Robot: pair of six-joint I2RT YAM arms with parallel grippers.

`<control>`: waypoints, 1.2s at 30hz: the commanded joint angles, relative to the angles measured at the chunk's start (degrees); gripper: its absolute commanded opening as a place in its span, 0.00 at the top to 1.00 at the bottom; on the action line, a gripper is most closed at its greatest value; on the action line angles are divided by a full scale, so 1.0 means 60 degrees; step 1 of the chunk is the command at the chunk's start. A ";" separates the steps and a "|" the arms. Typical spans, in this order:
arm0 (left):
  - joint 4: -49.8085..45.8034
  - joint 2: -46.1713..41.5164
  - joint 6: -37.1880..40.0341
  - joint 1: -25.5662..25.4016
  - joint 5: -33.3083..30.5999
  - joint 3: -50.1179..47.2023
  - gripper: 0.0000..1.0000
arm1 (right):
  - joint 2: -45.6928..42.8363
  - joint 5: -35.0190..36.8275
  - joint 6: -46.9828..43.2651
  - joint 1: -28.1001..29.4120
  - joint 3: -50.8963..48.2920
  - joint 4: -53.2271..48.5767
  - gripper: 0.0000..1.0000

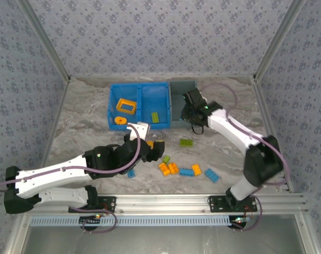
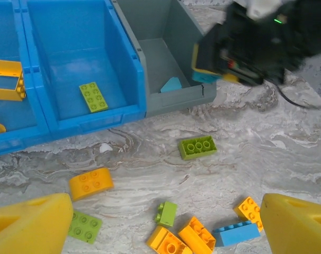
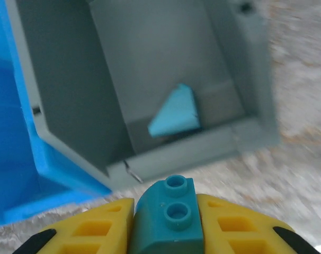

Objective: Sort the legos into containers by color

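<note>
right pincer point(image 3: 167, 225) grips blue brick point(image 3: 174, 207) | left pincer point(image 2: 163, 225) spread | grey bin point(image 3: 60, 95): blue piece point(image 3: 174, 114) part-hidden

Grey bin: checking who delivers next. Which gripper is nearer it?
Right. The right gripper, shut on a blue brick, is outside the near wall of the grey bin; the left gripper hangs open over loose legos, farther from the bin.

The blue bin point(image 2: 97, 119) is located at upper left. A lime green brick point(image 2: 93, 97) is contained in its right compartment and an orange frame point(image 2: 4, 79) in its left. The grey bin point(image 2: 176, 100) is set touching it on the right, with a light blue piece point(image 2: 171, 84) inside. Loose bricks point(image 2: 197, 147) are scattered across the marbled table point(image 2: 287, 143) below. The left gripper point(image 2: 165, 225) is seen with its yellow fingers point(image 2: 28, 225) spread wide at the lower corners.
</note>
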 commanded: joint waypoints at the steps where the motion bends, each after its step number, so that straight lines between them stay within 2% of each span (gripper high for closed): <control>1: 0.0208 -0.0212 0.0046 -0.0040 -0.0093 0.0309 0.09 | 0.1303 -0.0653 -0.0686 -0.0349 0.1110 0.0019 0.68; 6: 0.0922 0.0022 0.0660 -0.0036 0.0860 0.0543 0.08 | 0.2756 -0.1341 -0.0583 -0.0722 0.2011 -0.0063 0.69; 10: 0.0921 0.0340 0.0649 -0.0041 0.1069 0.0779 0.09 | 0.3267 -0.1547 -0.0511 -0.0798 0.2359 -0.0147 0.65; 14: 0.0649 0.0432 0.0371 -0.0030 0.0884 0.0816 0.09 | 0.3458 -0.1582 -0.0451 -0.0803 0.2464 -0.0266 0.52; 19: 0.0035 0.0482 0.0065 -0.0023 0.0733 0.0882 0.09 | 0.2973 -0.1294 -0.0450 -0.0789 0.2373 -0.0298 0.41; 23: -0.0800 0.0517 -0.0633 0.0181 0.0671 0.0821 0.09 | 0.2124 -0.0864 -0.0525 -0.0716 0.2335 -0.0633 0.42; 26: -0.1896 0.0664 -0.1911 0.0977 0.1157 0.0702 0.11 | 0.1261 -0.0363 -0.0626 -0.0562 0.2150 -0.0730 0.44; 28: -0.2192 0.0777 -0.2718 0.1810 0.1959 0.0429 0.12 | 0.0439 0.0103 -0.0756 -0.0316 0.1750 -0.0683 0.44; 32: -0.1913 0.1218 -0.4228 0.3273 0.3448 -0.0163 0.15 | -0.1704 0.1297 -0.1443 0.0785 -0.0012 0.0197 0.43; 36: -0.1052 0.2032 -0.6213 0.3761 0.3865 -0.0370 0.18 | -0.3890 0.1791 -0.2739 0.2364 -0.2550 0.1643 0.38</control>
